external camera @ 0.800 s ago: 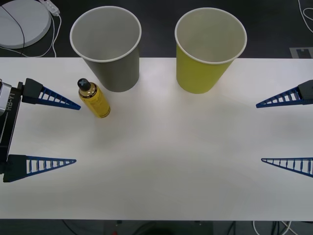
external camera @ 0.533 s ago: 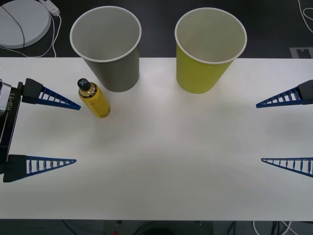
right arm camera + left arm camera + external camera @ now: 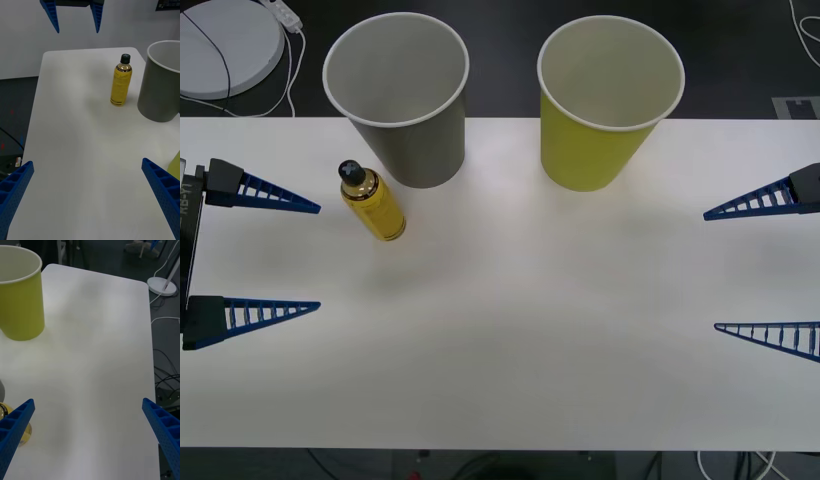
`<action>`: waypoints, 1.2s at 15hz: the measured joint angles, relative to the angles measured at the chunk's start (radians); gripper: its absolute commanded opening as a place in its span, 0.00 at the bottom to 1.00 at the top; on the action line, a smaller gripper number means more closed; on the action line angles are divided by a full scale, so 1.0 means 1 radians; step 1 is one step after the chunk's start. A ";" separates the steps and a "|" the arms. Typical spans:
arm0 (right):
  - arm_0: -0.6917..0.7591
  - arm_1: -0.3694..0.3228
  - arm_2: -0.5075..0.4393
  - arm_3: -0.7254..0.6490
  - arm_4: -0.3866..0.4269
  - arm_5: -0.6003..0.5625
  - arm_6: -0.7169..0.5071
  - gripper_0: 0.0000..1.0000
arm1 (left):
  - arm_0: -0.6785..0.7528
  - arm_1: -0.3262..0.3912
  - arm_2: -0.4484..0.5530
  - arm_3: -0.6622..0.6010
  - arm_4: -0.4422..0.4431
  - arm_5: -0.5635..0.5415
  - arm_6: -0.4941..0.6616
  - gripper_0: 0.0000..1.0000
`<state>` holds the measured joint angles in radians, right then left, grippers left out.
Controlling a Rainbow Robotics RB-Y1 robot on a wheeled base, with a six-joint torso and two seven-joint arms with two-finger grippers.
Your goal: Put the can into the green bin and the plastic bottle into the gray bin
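Yellow and glossy, the small black-capped plastic bottle (image 3: 373, 202) stood upright on the white counter (image 3: 510, 330), just ahead of the left end effector (image 3: 268, 256), whose blue fingers were spread apart. Beyond it stood the gray bin (image 3: 400, 95) and the green bin (image 3: 605, 100). Opposite, the right end effector (image 3: 765, 270) was likewise spread apart, empty.

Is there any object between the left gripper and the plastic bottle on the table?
Nothing visible: bare table lies between the open left gripper and the upright plastic bottle. The gray bin stands just behind the bottle.
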<state>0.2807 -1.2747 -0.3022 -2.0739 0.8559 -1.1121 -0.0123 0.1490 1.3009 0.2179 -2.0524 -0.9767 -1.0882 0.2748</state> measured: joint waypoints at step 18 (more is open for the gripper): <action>0.000 0.000 0.000 0.000 0.000 0.000 0.000 1.00 | 0.303 -0.105 0.015 0.052 0.079 0.349 -0.237 1.00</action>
<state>0.2807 -1.2747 -0.3022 -2.0739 0.8559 -1.1121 -0.0123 0.4522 1.1954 0.2332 -2.0008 -0.8975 -0.7395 0.0379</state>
